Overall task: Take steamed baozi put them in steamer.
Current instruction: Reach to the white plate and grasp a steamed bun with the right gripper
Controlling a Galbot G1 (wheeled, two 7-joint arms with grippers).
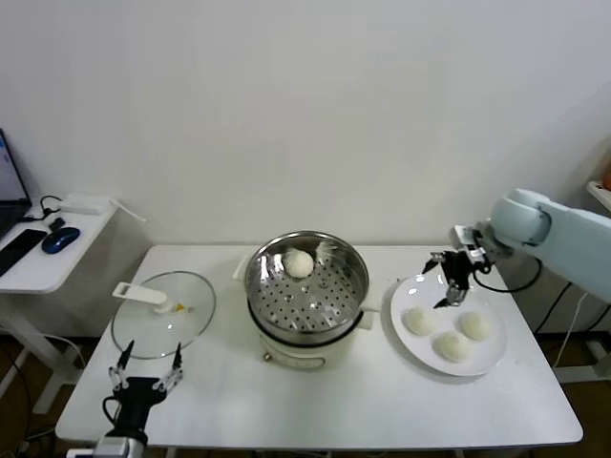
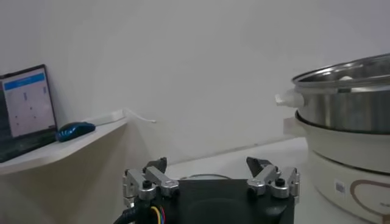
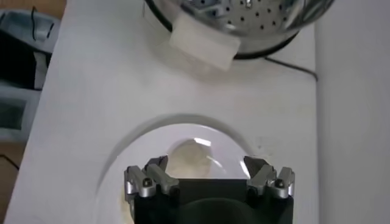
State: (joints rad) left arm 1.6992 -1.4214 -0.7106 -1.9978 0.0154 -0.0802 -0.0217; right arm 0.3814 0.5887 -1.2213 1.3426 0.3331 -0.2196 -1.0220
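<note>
We have four baozi to care for. One baozi (image 1: 299, 263) already sits at the back of the steamer (image 1: 355, 286), the shiny steel basket with little holes. Three more wait on the white plate (image 1: 403, 336) to the right of it: one (image 1: 419, 322) on the side by the steamer, one (image 1: 452, 345) at the front and one (image 1: 474, 325) on the far side.

We think these buns are light, soft and squishy. A hard squeeze would dent them or tear the smooth skin. So we want to hold one gently by its round sides, low down, with one finger on each side.

Our right gripper (image 1: 451, 286) hangs above the back of the plate. Its jaws are wide open and hold nothing. Our left gripper (image 1: 144, 377) rests at the front left of the table, near the glass lid (image 1: 191, 315). Its jaws are open and empty too.

The table (image 1: 334, 405) is white, flat and smooth. Behind it is a plain white wall. On the left is a small desk (image 1: 38, 272) with a blue mouse (image 1: 59, 239) on it.
</note>
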